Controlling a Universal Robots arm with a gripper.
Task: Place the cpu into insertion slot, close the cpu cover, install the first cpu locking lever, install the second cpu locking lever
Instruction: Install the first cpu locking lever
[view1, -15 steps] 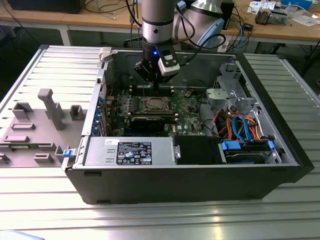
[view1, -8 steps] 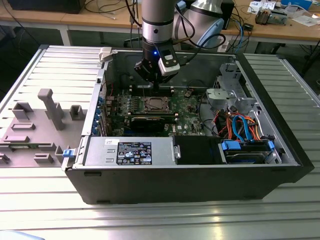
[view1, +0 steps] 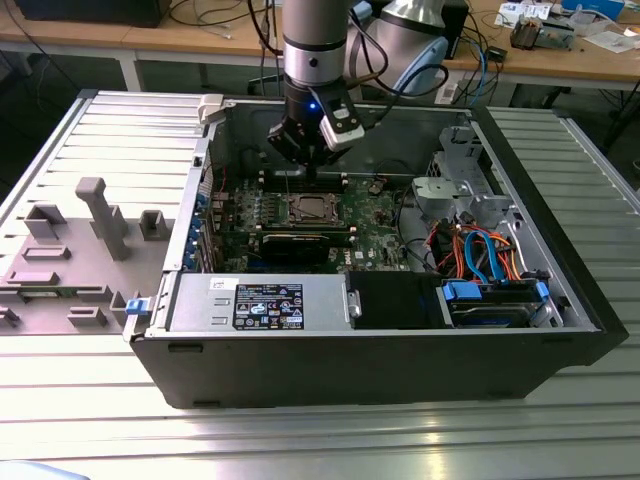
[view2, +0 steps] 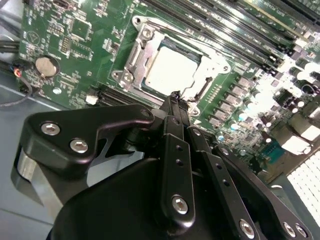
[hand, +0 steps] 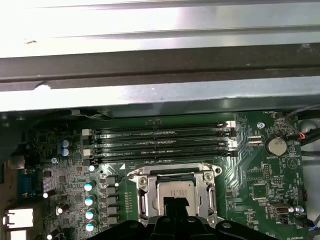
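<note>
The cpu (view1: 308, 209) lies flat in the insertion slot (view2: 142, 36) of the green board, its silver-grey top showing in both wrist views (view2: 170, 70) (hand: 175, 189). The cpu cover (view2: 134, 57) lies down around it as a silvery frame (hand: 145, 192). My gripper (view1: 303, 168) hangs just above the socket's edge inside the open computer case. Its black fingers (view2: 174, 107) are pressed together, shut, with nothing visible between them. The fingertip (hand: 175, 204) hides part of the chip's near side.
Long memory slots (hand: 160, 142) run beside the socket. A black graphics card (view1: 305, 243) lies in front of it. A power supply (view1: 260, 300) and a drive bay with blue and orange cables (view1: 480, 255) line the case. A grey fixture (view1: 100, 215) stands outside, on the exterior view's left.
</note>
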